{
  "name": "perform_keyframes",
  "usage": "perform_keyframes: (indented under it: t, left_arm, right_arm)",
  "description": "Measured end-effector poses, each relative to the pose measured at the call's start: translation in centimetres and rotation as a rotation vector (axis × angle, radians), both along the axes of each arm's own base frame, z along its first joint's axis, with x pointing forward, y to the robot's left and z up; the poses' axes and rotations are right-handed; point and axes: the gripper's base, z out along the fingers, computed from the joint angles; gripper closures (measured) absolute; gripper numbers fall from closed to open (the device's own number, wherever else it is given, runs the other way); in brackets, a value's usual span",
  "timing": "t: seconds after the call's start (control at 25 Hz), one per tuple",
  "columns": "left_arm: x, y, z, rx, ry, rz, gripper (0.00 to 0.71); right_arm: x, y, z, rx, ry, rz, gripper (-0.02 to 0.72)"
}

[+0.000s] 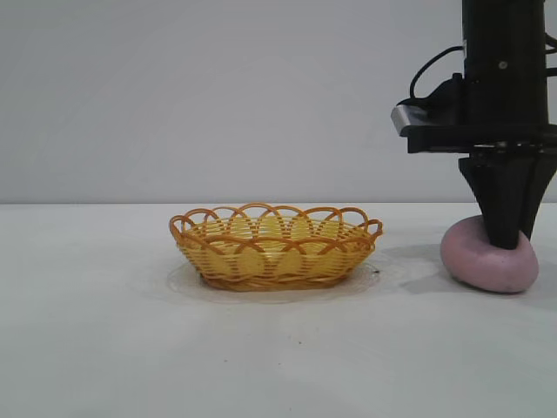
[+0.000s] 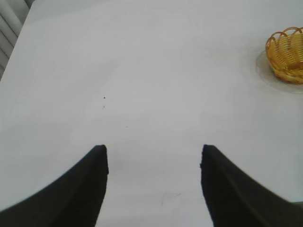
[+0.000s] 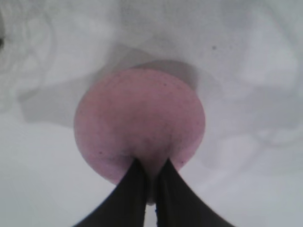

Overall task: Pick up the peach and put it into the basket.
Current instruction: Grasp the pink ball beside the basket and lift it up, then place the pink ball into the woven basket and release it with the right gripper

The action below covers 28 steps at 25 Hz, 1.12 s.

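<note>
**Operator:** I see a plain white table [image 1: 104, 348] under a pale grey wall [image 1: 174, 87]. Nearest the exterior camera is bare tabletop; farther back, the basket [image 1: 275, 246] stands upright near the middle, and the peach [image 1: 488, 259] lies on the table well apart from it, at that view's right.

**Second:** And your right gripper [image 1: 506, 241]?

**Operator:** It points straight down onto the peach. From my right wrist camera, the fingers [image 3: 129, 194] are clenched almost together, tips pressed into the top of the peach [image 3: 139, 120], pinching a small fold of its surface. The peach rests on the table.

**Second:** Does the outside camera show that pinch?

**Operator:** No, there I see only the dark fingers meeting the pink top. The wrist view shows the narrow gap.

**Second:** The left gripper [image 2: 154, 156]?

**Operator:** It appears only in its own wrist view: fingers spread apart, holding nothing, above bare table, with the basket [image 2: 286, 54] far off at the frame's edge.
</note>
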Motion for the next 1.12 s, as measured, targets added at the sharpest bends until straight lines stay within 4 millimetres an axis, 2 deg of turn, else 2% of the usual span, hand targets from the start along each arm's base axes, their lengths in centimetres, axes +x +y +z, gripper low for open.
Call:
perform_keyframes:
  t: [0.16,0.36,0.48,0.6,0.76,0.88,0.96,1.12]
  left_arm:
    - [0.0,0.0,0.0,0.000,0.000,0.000,0.329]
    - [0.0,0.0,0.0,0.000,0.000,0.000,0.329]
    - [0.0,0.0,0.0,0.000,0.000,0.000,0.329]
    - [0.0,0.0,0.0,0.000,0.000,0.000,0.329]
    - [0.0,0.0,0.0,0.000,0.000,0.000,0.329]
    - [0.0,0.0,0.0,0.000,0.000,0.000,0.329]
    - [0.0,0.0,0.0,0.000,0.000,0.000,0.329]
    - [0.0,0.0,0.0,0.000,0.000,0.000,0.329]
  right_arm:
    - [0.6,0.1,2.5,0.010,-0.061,0.008,0.703]
    - [3.0,0.9,7.7,0.067,-0.242,0.009,0.703]
    - [3.7,1.6,10.4,0.147,-0.310,-0.010,0.703]
    - [3.8,2.5,12.0,0.206,-0.341,-0.012,0.703]
    - [2.9,5.0,12.2,0.224,-0.337,0.046,0.703]
    - [1.4,7.9,12.2,0.236,-0.326,0.123,0.703]
    - [0.5,9.8,11.8,0.240,-0.312,0.170,0.703]
    - [-0.6,12.8,9.5,0.216,-0.262,0.249,0.703]
